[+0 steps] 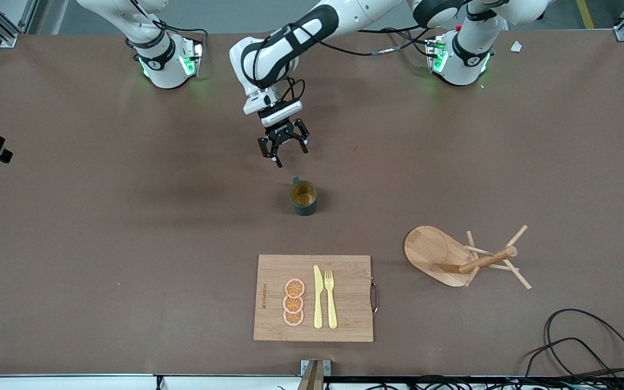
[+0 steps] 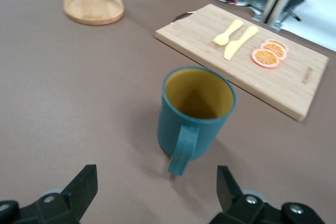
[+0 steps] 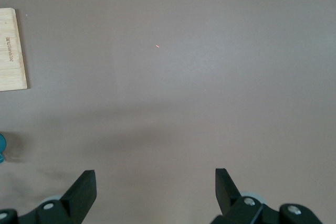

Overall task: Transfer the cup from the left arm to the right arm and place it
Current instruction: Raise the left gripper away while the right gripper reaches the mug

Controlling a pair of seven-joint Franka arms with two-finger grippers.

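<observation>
Hanging with jaws spread wide and empty, the left gripper [image 1: 285,147] is above bare tabletop, clear of the small dark teal mug with a mustard-yellow inside [image 1: 303,198], which stands upright mid-table, its handle toward that gripper. The right gripper [image 3: 155,195], jaws also apart and empty, waits over bare brown tabletop [image 1: 101,216].

We see a teal cup [image 1: 304,199] with mustard inside, pale yellow cutlery [image 1: 324,297], orange slices [image 1: 293,302] on our tan board [image 1: 350,303].
</observation>
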